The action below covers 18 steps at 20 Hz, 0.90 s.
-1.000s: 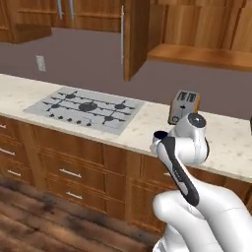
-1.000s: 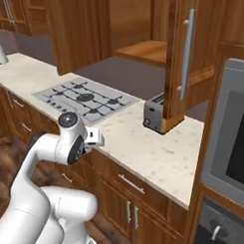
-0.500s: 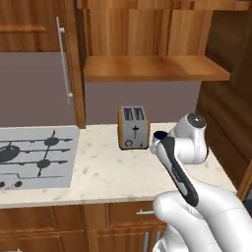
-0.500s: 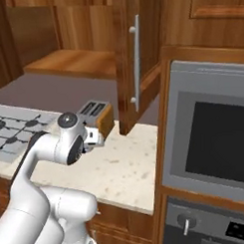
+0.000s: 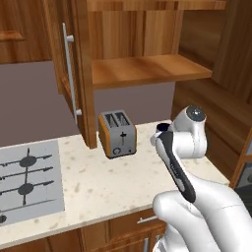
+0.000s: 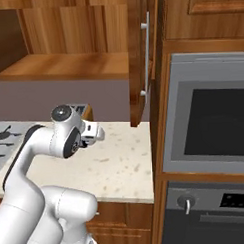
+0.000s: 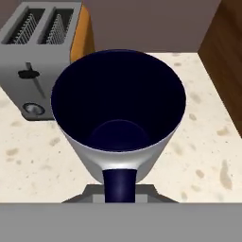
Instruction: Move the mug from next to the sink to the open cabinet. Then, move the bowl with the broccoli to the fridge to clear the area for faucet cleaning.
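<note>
We've got the mug [image 7: 118,108] pinched at its handle by the gripper [image 7: 119,191], held upright over the speckled counter [image 7: 203,156] just right of the toaster [image 7: 35,56], w/ the open cabinet [image 5: 142,69] shelf up above and farther back. It looks rigid and prob light but glazed-slick — a handle-only hold could let it swing, so slow wrist moves imo. It's empty inside, so tipping won't spill anything — chipping the rim on the shelf edge is the real risk.

text: none readable | labels: none | numbers: none | signs: none
</note>
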{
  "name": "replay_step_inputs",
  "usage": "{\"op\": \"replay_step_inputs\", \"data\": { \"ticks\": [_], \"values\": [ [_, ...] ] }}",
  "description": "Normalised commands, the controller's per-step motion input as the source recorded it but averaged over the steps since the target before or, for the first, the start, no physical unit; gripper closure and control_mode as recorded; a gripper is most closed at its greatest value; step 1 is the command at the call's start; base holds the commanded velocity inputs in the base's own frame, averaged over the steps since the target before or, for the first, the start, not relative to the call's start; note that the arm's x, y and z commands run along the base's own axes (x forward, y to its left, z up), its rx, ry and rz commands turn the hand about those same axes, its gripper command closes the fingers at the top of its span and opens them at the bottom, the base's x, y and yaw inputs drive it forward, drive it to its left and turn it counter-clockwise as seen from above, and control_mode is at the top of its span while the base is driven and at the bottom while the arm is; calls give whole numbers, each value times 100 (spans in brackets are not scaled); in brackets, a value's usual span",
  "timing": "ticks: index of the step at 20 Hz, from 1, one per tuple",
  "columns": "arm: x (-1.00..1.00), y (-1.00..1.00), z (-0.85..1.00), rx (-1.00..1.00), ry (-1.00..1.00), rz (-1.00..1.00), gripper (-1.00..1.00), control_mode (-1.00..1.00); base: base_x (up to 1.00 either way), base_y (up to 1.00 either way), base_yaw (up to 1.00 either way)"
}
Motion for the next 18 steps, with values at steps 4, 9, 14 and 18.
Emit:
{"op": "replay_step_inputs", "data": {
  "ticks": [4,9,14,18],
  "values": [
    [-25,-1,100,-3,-21,-1,100,-100,0,0,0],
    [-15,-10,100,0,-22,1,100,-100,0,0,0],
    [-2,-1,100,0,-21,6,100,-100,0,0,0],
    [0,0,100,3,-16,13,100,-100,0,0,0]
  ]
}}
